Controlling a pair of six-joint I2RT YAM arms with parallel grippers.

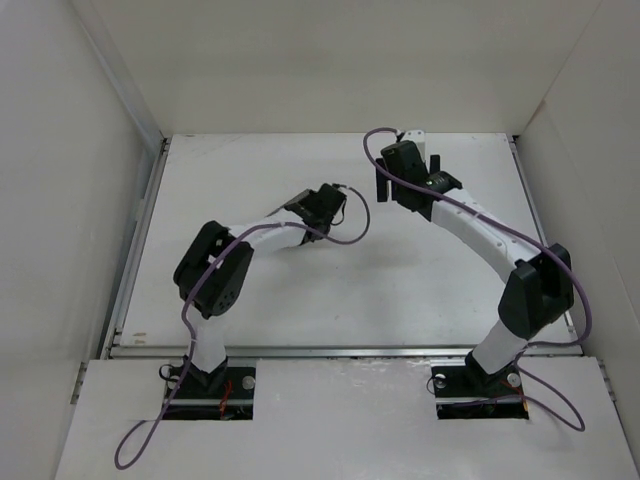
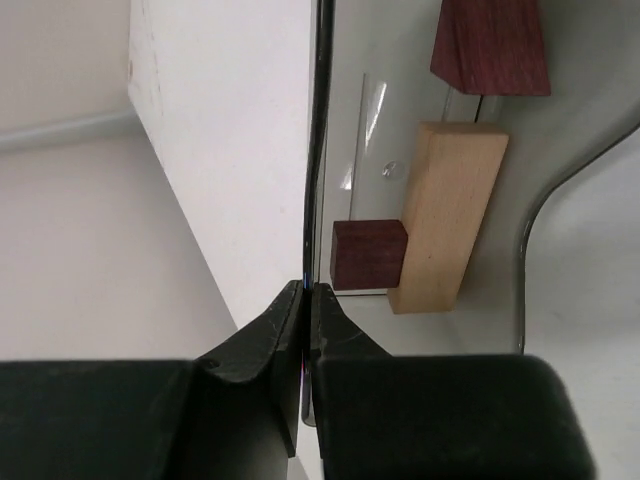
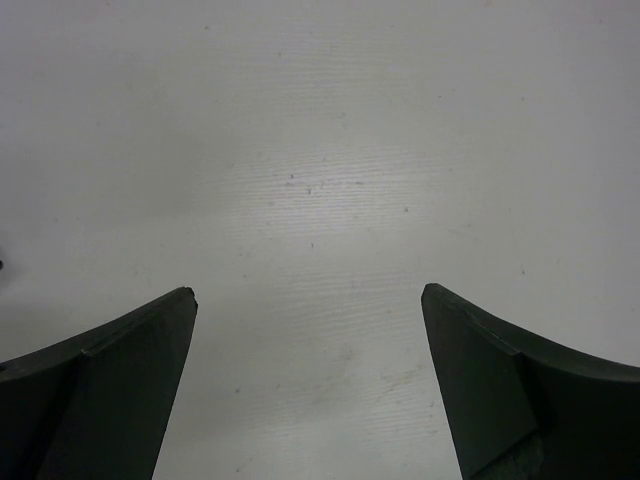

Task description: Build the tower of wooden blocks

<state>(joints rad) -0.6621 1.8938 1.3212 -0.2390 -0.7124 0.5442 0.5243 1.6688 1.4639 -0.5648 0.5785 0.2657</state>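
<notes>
Three blocks [image 2: 448,215], left wrist only; left end effector [image 2: 308,290] clenched on bin [image 2: 318,150], right [image 3: 308,290] spread.

- The left arm [image 1: 262,236] and right arm [image 1: 478,232] have white link shells broken up by chunky black joint housings [image 1: 213,272].
- A purple cable [image 1: 150,438] runs along each arm and loops out by the worktop's near edge.
- Each base [image 1: 478,382] is a black mount with silvery round fasteners; the left one shows a bit of red.
- The left end effector [image 2: 305,292] has matte black fingers, blocky behind and narrowing to thin tips.
- The right end effector [image 3: 308,292] has dark wedge-shaped fingers with bevelled inner faces.
</notes>
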